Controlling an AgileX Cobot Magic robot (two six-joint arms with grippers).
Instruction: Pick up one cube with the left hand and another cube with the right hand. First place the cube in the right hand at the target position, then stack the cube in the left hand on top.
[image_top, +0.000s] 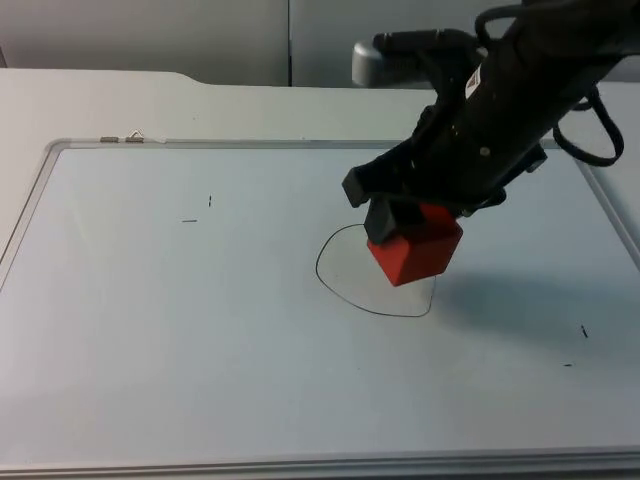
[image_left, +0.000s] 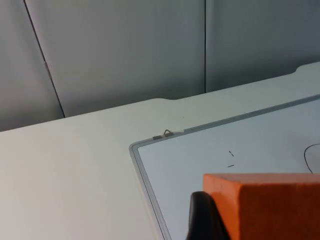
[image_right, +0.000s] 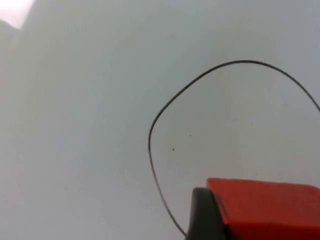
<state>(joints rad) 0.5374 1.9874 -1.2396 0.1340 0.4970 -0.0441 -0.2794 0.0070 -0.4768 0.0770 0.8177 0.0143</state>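
Red cube (image_top: 415, 253), clamped in right gripper (image_top: 400, 222) over drawn ring (image_top: 335, 282).
Orange cube (image_left: 265, 205) is clamped in left gripper (image_left: 212, 220); whiteboard (image_left: 145, 170) corner lies at its 10 o'clock.

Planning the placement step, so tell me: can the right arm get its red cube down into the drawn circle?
Probably yes: the right end effector holds the red cube over the drawn circle, with nothing inside the outline.

Top camera looks down; wrist cameras sit closer; all share whiteboard (image_top: 200, 330).

Even, bright light (soft shadow right of cube (image_top: 415, 250)).
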